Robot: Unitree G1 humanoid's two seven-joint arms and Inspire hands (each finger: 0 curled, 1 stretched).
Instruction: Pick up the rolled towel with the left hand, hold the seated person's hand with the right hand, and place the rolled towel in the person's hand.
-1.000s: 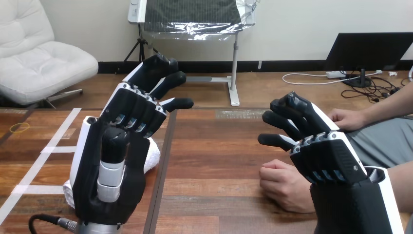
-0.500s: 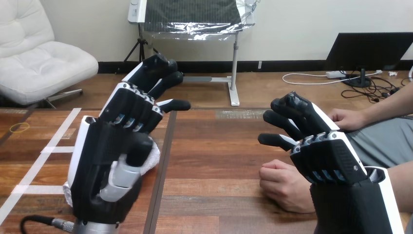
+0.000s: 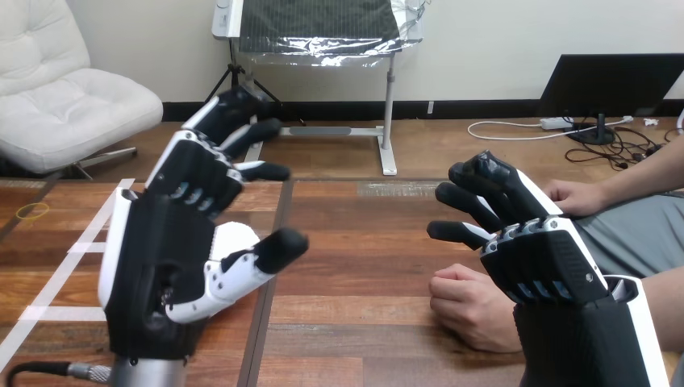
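White cloth peeks out just behind my left robot hand (image 3: 153, 266). It is the rolled towel (image 3: 236, 235), lying on the worktop (image 3: 355, 242) at my left and mostly hidden by the palm. That robot hand hovers over it with fingers partly bent and thumb swung wide, holding nothing. My right robot hand (image 3: 536, 262) hangs open too, fingers loosely extended. It is well above and beside the person's hand (image 3: 472, 306), which rests loosely closed on the worktop; I see no contact between them. I judge the towel light, soft and squashy. It should not be slippery, but it may unroll if pinched at one end. Best to wrap fingers and thumb round its middle, across the roll, squeezing moderately so the coil holds its shape.
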